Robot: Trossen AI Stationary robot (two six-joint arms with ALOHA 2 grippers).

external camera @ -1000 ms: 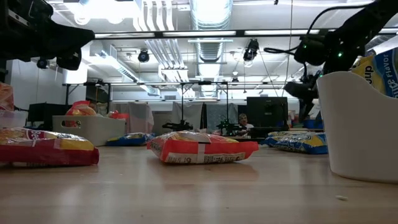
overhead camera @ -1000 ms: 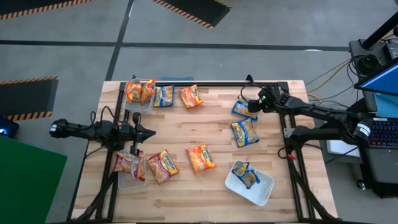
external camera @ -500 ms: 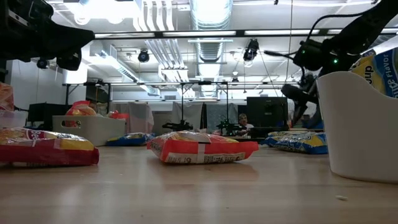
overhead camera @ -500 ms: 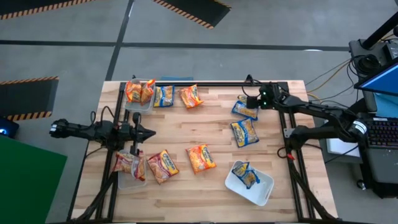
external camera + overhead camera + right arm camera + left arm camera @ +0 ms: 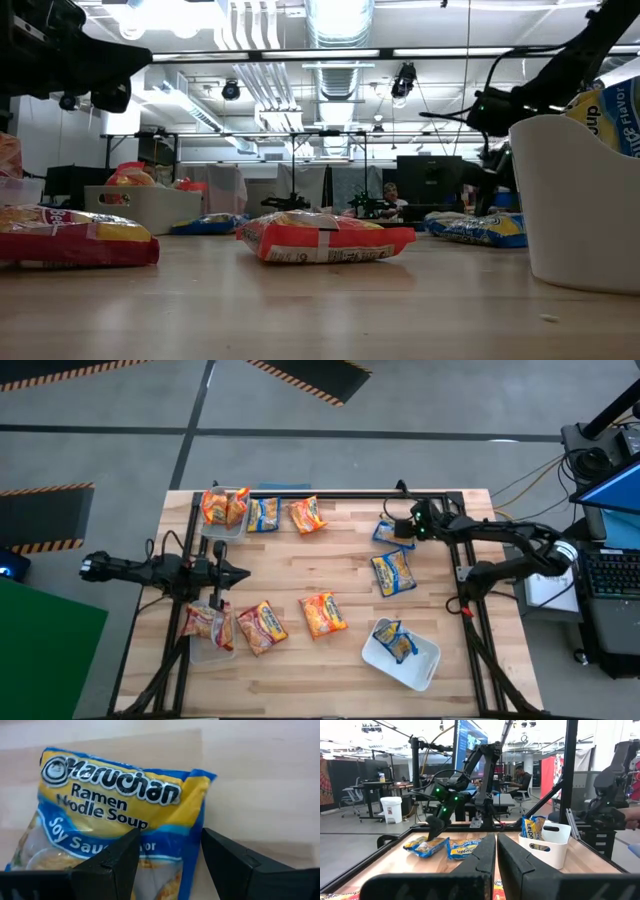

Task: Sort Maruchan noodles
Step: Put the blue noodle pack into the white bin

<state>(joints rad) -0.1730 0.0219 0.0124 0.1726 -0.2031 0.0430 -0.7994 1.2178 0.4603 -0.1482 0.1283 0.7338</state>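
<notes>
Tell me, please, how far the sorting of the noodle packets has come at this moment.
Partly done. The white tub holds one blue packet, and two clear tubs hold orange or red ones. In hand: the right gripper, open, is over a blue soy sauce packet. Left: about six loose packets on the table. The left gripper waits, shut.

One camera looks straight down on the whole wooden table (image 5: 330,575). One sits low on the table top, looking across into the room. Each arm has a camera looking past its fingers. All views share the table.
</notes>
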